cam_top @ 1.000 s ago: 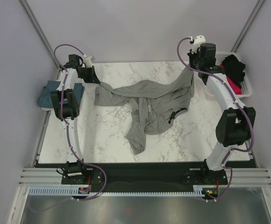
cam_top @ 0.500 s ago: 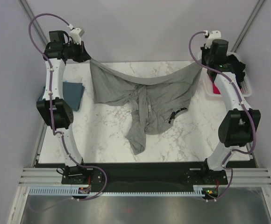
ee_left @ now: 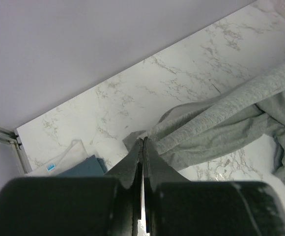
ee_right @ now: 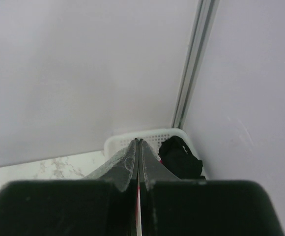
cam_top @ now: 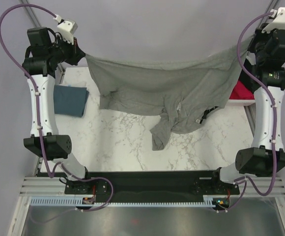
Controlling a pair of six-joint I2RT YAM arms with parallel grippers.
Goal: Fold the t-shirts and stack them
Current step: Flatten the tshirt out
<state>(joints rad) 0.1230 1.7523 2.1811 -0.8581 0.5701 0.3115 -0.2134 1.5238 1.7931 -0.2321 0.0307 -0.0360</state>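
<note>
Both left pincer (cam_top: 81, 55) and right pincer (cam_top: 247, 48) grip the grey t-shirt (cam_top: 172, 83); best stretch its top edge taut and level before lowering onto the worktop (cam_top: 118, 145).

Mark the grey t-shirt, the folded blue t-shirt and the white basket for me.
grey t-shirt (cam_top: 157, 83), top external view, stretched body panel.
folded blue t-shirt (cam_top: 70, 101), top external view, middle of top face.
white basket (ee_right: 155, 136), right wrist view, far wall.

Grey t-shirt (cam_top: 157, 83) stretched between raised end effectors
</note>
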